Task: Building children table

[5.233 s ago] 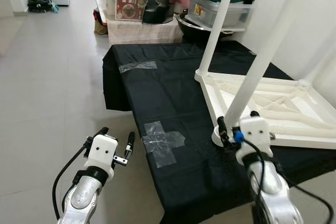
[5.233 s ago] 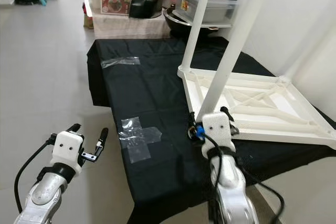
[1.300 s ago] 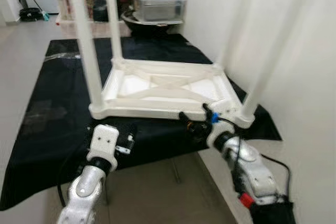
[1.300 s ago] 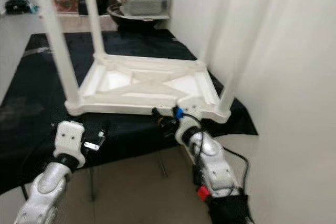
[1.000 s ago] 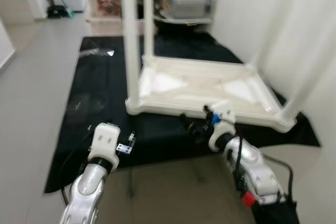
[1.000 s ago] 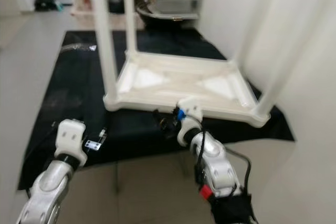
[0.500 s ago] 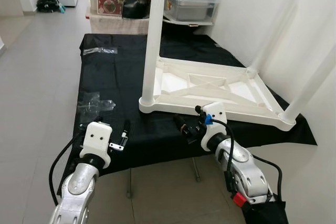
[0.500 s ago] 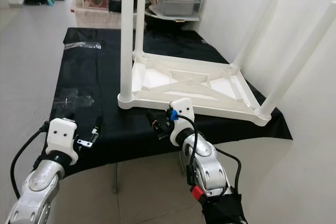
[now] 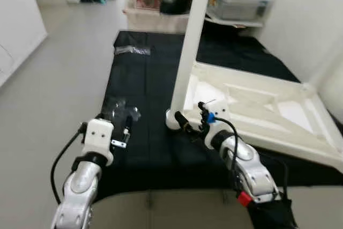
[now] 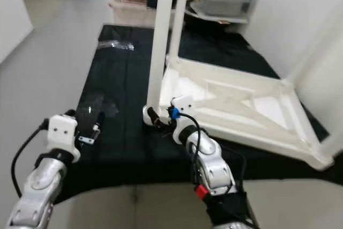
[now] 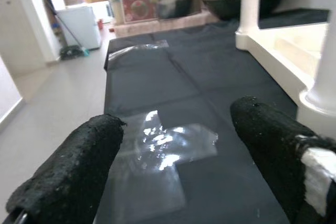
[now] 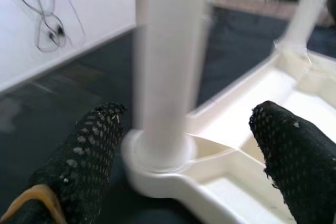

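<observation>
Right wrist view: open right tool [image 12: 184,145] around table leg [image 12: 165,66].

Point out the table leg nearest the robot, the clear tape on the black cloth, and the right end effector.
Table leg [image 9: 188,57], left eye view, mid-shaft.
Clear tape [image 11: 163,148], left wrist view, its shiny middle.
Right end effector [image 12: 189,161], right wrist view, midway between the fingertips.

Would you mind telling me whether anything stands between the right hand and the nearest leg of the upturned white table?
Nothing visible does. The right hand is open and points at the base of the nearest table leg, which sits between its fingers in the right wrist view. Below it lies the black cloth.
</observation>
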### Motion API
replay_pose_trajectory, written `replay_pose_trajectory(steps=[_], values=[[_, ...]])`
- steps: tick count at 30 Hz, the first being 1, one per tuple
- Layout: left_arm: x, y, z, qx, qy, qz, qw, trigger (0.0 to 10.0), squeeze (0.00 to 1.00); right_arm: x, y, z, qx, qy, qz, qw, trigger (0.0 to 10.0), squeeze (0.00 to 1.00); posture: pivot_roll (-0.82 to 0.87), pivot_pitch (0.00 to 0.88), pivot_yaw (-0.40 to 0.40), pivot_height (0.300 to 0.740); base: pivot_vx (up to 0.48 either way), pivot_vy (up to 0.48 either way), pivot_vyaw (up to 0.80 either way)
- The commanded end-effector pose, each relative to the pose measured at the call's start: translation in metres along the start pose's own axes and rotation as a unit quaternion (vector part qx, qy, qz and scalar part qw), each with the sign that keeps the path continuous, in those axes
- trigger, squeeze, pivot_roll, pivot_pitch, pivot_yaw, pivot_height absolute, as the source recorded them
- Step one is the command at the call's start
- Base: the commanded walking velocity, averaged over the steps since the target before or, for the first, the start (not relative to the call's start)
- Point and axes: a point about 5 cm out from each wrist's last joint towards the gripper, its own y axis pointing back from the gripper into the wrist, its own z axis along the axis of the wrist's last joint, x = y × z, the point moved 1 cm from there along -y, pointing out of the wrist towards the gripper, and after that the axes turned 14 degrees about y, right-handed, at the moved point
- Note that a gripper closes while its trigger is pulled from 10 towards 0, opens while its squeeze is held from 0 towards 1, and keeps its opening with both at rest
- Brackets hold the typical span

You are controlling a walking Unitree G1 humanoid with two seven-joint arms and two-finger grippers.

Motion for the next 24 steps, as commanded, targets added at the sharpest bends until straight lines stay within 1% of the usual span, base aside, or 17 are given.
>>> replay_pose_trajectory(steps=[1, 3, 4, 5, 6, 7, 10, 11, 13, 14, 16, 17, 18, 20, 21, 22, 24], values=[[0.004, 0.001, 0.001, 0.001, -0.005, 0.005, 1.0, 10.0, 0.0, -0.002, -0.003, 0.006, -0.012, 0.001, 0.001, 1.0, 10.0, 0.0, 0.05, 0.0, -0.117, 0.74, 0.0, 0.0, 0.0], [0.004, 0.001, 0.0, 0.003, -0.006, 0.005, 1.0, 10.0, 0.0, -0.004, -0.003, 0.006, -0.012, 0.005, 0.0, 1.0, 10.0, 0.0, 0.05, 0.0, -0.117, 0.74, 0.0, 0.0, 0.0], [0.004, 0.002, 0.0, 0.006, -0.006, 0.004, 1.0, 10.0, 0.0, -0.009, -0.003, 0.007, -0.012, 0.01, -0.003, 1.0, 10.0, 0.0, 0.05, 0.0, -0.117, 0.74, 0.0, 0.0, 0.0], [0.003, 0.003, -0.001, 0.006, -0.006, 0.002, 1.0, 10.0, 0.0, -0.016, -0.002, 0.01, -0.021, 0.021, 0.007, 1.0, 10.0, 0.0, 0.06, 0.0, -0.118, 0.74, 0.0, 0.0, 0.0], [0.002, 0.004, -0.001, 0.007, -0.005, -0.001, 1.0, 10.0, 0.0, -0.022, 0.0, 0.014, -0.03, 0.04, 0.034, 0.998, 10.0, 0.0, 0.05, 0.0, -0.115, 0.74, 0.0, 0.0, 0.0], [0.002, 0.004, -0.001, 0.007, -0.005, -0.001, 1.0, 10.0, 0.0, -0.022, 0.0, 0.014, -0.03, 0.04, 0.034, 0.998, 10.0, 0.0, 0.05, 0.0, -0.115, 0.74, 0.0, 0.0, 0.0], [0.001, 0.005, -0.003, 0.01, -0.005, -0.007, 1.0, 10.0, 0.0, -0.036, 0.007, 0.018, -0.038, 0.098, 0.101, 0.989, 10.0, 0.0, 0.05, 0.0, -0.114, 0.74, 0.0, 0.0, 0.0], [0.001, 0.005, -0.003, 0.01, -0.005, -0.007, 1.0, 10.0, 0.0, -0.036, 0.007, 0.018, -0.038, 0.098, 0.101, 0.989, 10.0, 0.0, 0.05, 0.0, -0.114, 0.74, 0.0, 0.0, 0.0], [0.0, 0.006, -0.005, 0.014, -0.007, -0.012, 1.0, 10.0, 0.0, -0.05, 0.012, 0.016, -0.018, 0.155, 0.15, 0.976, 10.0, 0.0, 0.05, 0.0, -0.12, 0.74, 0.0, 0.0, 0.0], [0.0, 0.006, -0.005, 0.014, -0.007, -0.012, 1.0, 10.0, 0.0, -0.05, 0.012, 0.016, -0.018, 0.155, 0.15, 0.976, 10.0, 0.0, 0.05, 0.0, -0.12, 0.74, 0.0, 0.0, 0.0], [0.001, 0.008, -0.005, 0.015, -0.007, -0.011, 1.0, 10.0, 0.0, -0.066, 0.012, 0.018, 0.001, 0.198, 0.173, 0.965, 10.0, 0.0, 0.06, 0.0, -0.126, 0.74, 0.0, 0.0, 0.0], [0.001, 0.008, -0.005, 0.015, -0.007, -0.011, 1.0, 10.0, 0.0, -0.066, 0.012, 0.018, 0.001, 0.198, 0.173, 0.965, 10.0, 0.0, 0.06, 0.0, -0.126, 0.74, 0.0, 0.0, 0.0], [0.001, 0.009, -0.006, 0.015, -0.007, -0.008, 1.0, 10.0, 0.0, -0.078, 0.009, 0.017, 0.024, 0.226, 0.174, 0.958, 10.0, 0.0, 0.07, 0.0, -0.13, 0.74, 0.0, 0.0, 0.0], [0.001, 0.009, -0.006, 0.016, -0.007, -0.008, 1.0, 10.0, 0.0, -0.081, 0.008, 0.015, 0.035, 0.237, 0.176, 0.955, 10.0, 0.0, 0.07, 0.0, -0.13, 0.74, 0.0, 0.0, 0.0], [0.001, 0.01, -0.007, 0.017, -0.008, -0.009, 1.0, 10.0, 0.0, -0.082, 0.008, 0.011, 0.047, 0.256, 0.187, 0.947, 10.0, 0.0, 0.07, 0.0, -0.132, 0.74, 0.0, 0.0, 0.0], [0.001, 0.01, -0.007, 0.017, -0.008, -0.009, 1.0, 10.0, 0.0, -0.082, 0.008, 0.011, 0.047, 0.256, 0.187, 0.947, 10.0, 0.0, 0.07, 0.0, -0.132, 0.74, 0.0, 0.0, 0.0], [0.001, 0.01, -0.007, 0.019, -0.009, -0.01, 1.0, 10.0, 0.0, -0.081, 0.008, 0.005, 0.064, 0.273, 0.213, 0.936, 10.0, 0.0, 0.08, 0.0, -0.132, 0.74, 0.0, 0.0, 0.0]])
